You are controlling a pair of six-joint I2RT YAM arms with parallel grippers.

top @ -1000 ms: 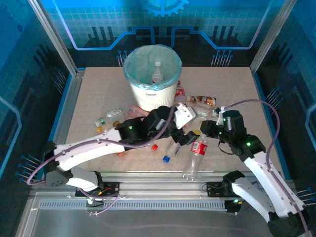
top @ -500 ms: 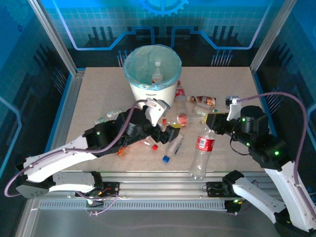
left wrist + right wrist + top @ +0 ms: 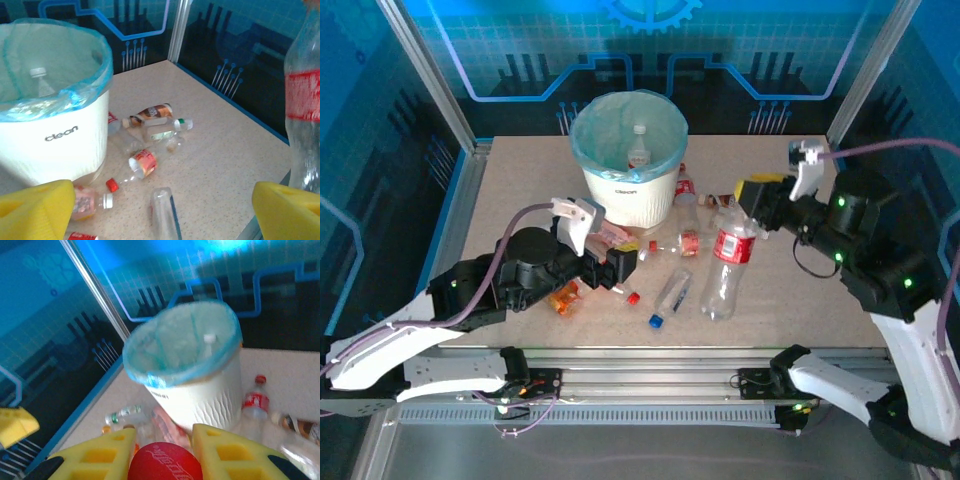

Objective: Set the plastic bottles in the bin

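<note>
Red-capped and clear, a bottle [image 3: 725,270] hangs from your right gripper [image 3: 760,195], pinched tight at the neck, apparently for the carry to the bin [image 3: 625,195] at the table's [image 3: 520,180] far side, while your left gripper [image 3: 618,262] gapes empty over the bottles [image 3: 672,292] strewn nearby.

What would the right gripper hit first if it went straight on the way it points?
Most likely the bin: from the right gripper, shut on a red-capped bottle, its white wall sits dead ahead in the wrist view. Depth is unclear, so this is a guess.
</note>
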